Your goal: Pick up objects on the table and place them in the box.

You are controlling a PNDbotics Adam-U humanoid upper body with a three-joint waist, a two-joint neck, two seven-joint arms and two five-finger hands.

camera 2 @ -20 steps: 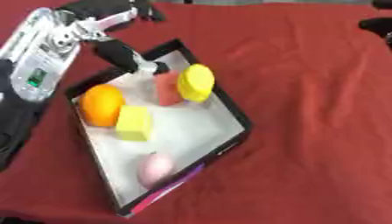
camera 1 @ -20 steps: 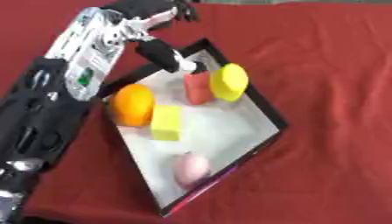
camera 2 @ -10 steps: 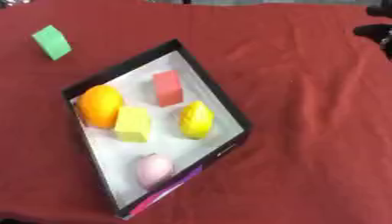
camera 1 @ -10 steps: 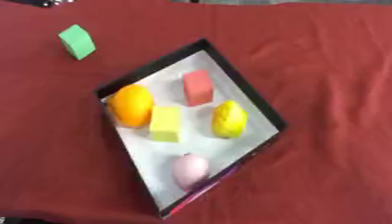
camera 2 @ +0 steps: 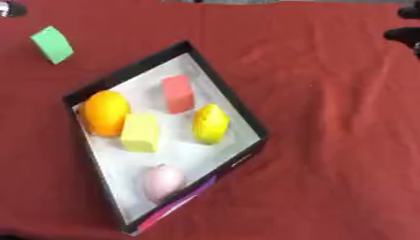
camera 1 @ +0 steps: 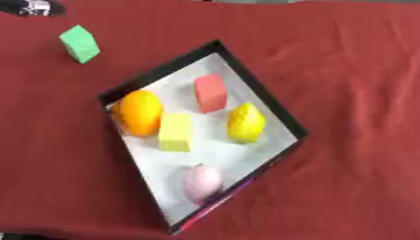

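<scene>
Box (camera 1: pixel 271 110) sits askew on the red-covered tabletop (camera 1: pixel 353 70), one corner pointing far, one near. Black rim, white floor. Five items lie inside, spaced apart so none stacks on another:
- orange fruit (camera 1: pixel 138 112) against the left wall
- yellow block (camera 1: pixel 176 132) just right of it, touching or nearly so
- red block (camera 1: pixel 211 93) toward the far corner
- lemon (camera 1: pixel 245 123) near the right wall
- pale pink round item (camera 1: pixel 202 182) toward the near corner

Judgement: the spread leaves bare floor in the middle and near part of the box, so one more piece should fit without pushing the others.

Remaining task item: green block (camera 1: pixel 79 43), on the cloth, far left, well apart from the box and tilted on its footprint. It is the only loose piece I see outside the box.

My left robot hand: only a dark and silver scrap (camera 1: pixel 33 7) shows at the far left corner. I cannot tell whether its fingers are spread or curled. My right robot hand (camera 2: pixel 404 29): dark shapes at the far right edge in the right eye view; fingers not readable either. Neither is touching a task item.

Next step, as I judge it: green block, left side being the closer reach.
</scene>
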